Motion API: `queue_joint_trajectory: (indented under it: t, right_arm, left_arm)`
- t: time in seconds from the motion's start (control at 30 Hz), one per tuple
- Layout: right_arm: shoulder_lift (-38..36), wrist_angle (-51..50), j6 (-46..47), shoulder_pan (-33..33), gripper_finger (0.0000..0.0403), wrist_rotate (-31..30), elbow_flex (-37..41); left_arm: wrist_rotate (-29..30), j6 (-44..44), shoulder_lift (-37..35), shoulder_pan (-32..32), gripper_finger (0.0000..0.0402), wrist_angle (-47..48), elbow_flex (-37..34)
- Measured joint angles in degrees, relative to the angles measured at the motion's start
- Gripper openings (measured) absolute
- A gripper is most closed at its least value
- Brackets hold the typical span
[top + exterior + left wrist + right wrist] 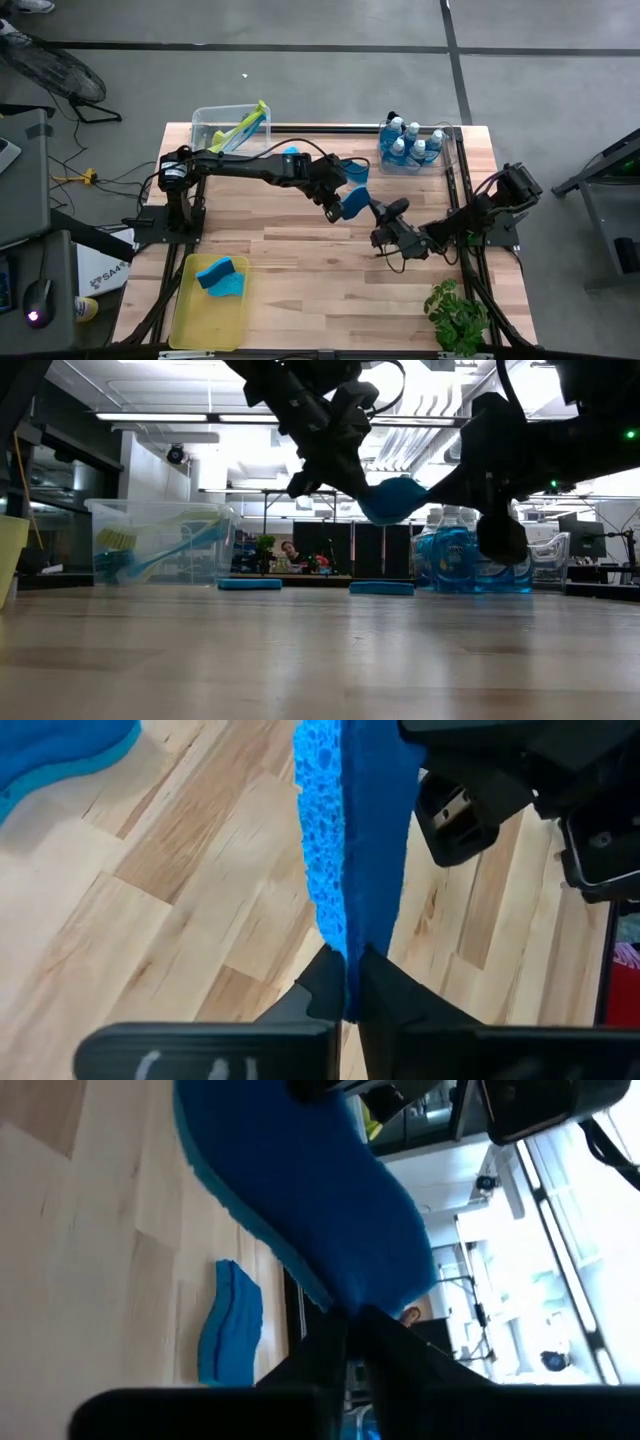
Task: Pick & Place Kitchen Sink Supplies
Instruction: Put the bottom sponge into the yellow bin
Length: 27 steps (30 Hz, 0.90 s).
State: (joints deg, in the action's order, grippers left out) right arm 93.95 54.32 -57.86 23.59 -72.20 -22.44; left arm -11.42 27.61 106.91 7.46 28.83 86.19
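The wooden desk (330,270) carries everything, with both dark arms reaching toward its middle. At its near left corner sits a yellow tray (205,318) with two blue sponges (221,275) lying in it. At the far left stands a clear bin (215,122) holding yellow-green-handled dish brushes (247,125). At the far right another clear bin (447,150) holds a cluster of blue soap bottles (408,145) with white caps. Two more flat sponges lie on the desk at the far side: one (249,583) left of the other (381,587) in the low view.

Above the desk's middle, the left pincer (338,207) is clamped on one edge of a blue sponge (354,204), lifted clear of the wood; the left wrist view shows its fingertips (325,982) pinching the sponge edge-on. The right pincer (380,215) meets the same sponge from the right side, and the right wrist view shows its fingers (325,1342) narrowed onto the sponge's opposite edge, so both hold it at once.
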Motion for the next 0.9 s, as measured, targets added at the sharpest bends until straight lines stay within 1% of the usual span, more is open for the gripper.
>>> queue_joint_trajectory:
  t: [0.1, 0.23, 0.4, 0.5, 0.6, 0.7, 0.77, 0.83, 0.9]
  right_arm:
    - [0.0, 0.0, 3.2, 0.3, 0.0046, 0.2, 0.0]
    - [0.0, 0.0, 8.8, 1.0, 0.0098, 0.3, 0.1]
    - [0.0, -0.1, 16.4, 2.5, 0.0166, -3.7, 0.1]
    - [0.0, -0.1, 21.0, 3.9, 0.0196, -4.3, 0.1]
    - [0.0, -0.5, 26.2, 5.3, 0.0211, -4.7, 0.1]
    - [0.0, -1.8, 33.4, 6.3, 0.0214, -7.3, 0.1]
    - [0.0, -3.7, 37.8, 6.8, 0.0214, -7.7, 0.1]
    - [0.0, -5.7, 42.4, 7.0, 0.0213, -6.4, 0.1]
    - [0.0, -8.2, 47.3, 7.1, 0.0212, -3.5, 0.1]
  left_arm:
    - [0.0, -0.1, 0.0, 0.0, 0.0008, 0.1, 0.0]
    - [0.0, -0.2, 0.0, 0.0, 0.0005, 0.3, 0.0]
    - [0.8, -0.2, 0.0, 0.0, 0.0004, 0.1, 0.0]
    - [1.9, -0.3, 0.0, 0.0, 0.0003, 0.1, 0.0]
    - [3.1, -0.4, 0.0, 0.0, 0.0002, 0.1, 0.0]
    - [3.4, -0.4, 0.0, 0.0, 0.0002, 0.3, 0.0]
    - [3.5, -1.3, -0.4, 0.0, 0.0002, 1.3, 0.0]
    - [3.8, -3.1, -1.1, 0.0, 0.0002, 2.8, -0.1]
    - [4.2, -4.2, -2.5, 0.0, 0.0001, 5.6, -0.1]
